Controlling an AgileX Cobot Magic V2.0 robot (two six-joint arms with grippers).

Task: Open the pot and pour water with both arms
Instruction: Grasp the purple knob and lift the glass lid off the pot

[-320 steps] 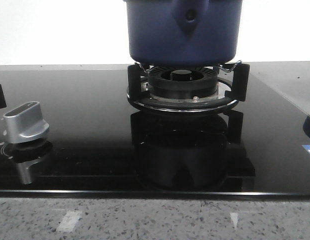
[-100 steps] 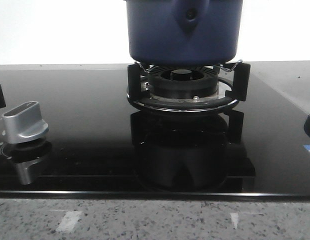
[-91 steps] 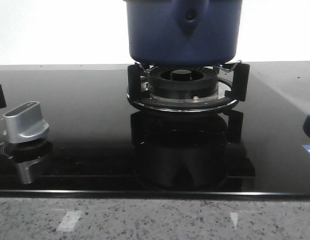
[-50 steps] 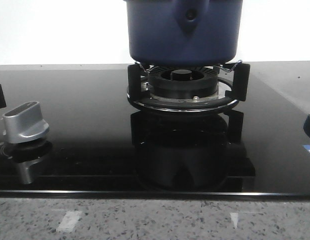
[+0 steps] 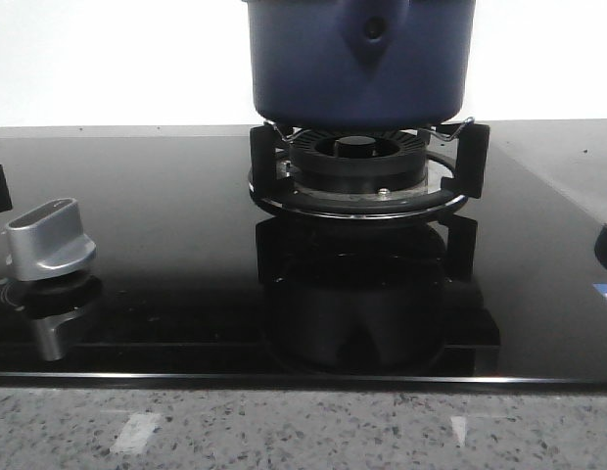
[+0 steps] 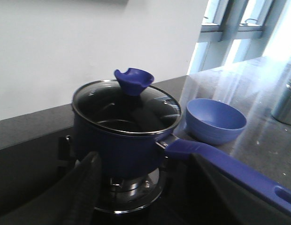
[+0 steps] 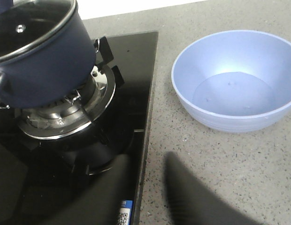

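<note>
The dark-blue pot [image 5: 357,59] stands on the burner, its handle mount facing the front camera. In the left wrist view the pot [image 6: 117,145] carries a glass lid [image 6: 112,105] with a blue knob [image 6: 132,80], and its long blue handle [image 6: 230,161] points away from the stove. My left gripper [image 6: 145,161] is open and empty, close to the pot's wall, with one finger [image 6: 87,187] beside the pot and the other below the handle. My right gripper [image 7: 146,161] is open and empty over the stove's edge, apart from the pot [image 7: 42,61]. Neither gripper shows in the front view.
A light-blue bowl [image 7: 234,79] holding a little water sits on the speckled counter beside the stove; it also shows in the left wrist view [image 6: 216,119]. The black burner ring [image 5: 357,176] holds the pot. A silver knob [image 5: 49,240] is at the stove's left. A metal container [image 6: 286,101] stands further off.
</note>
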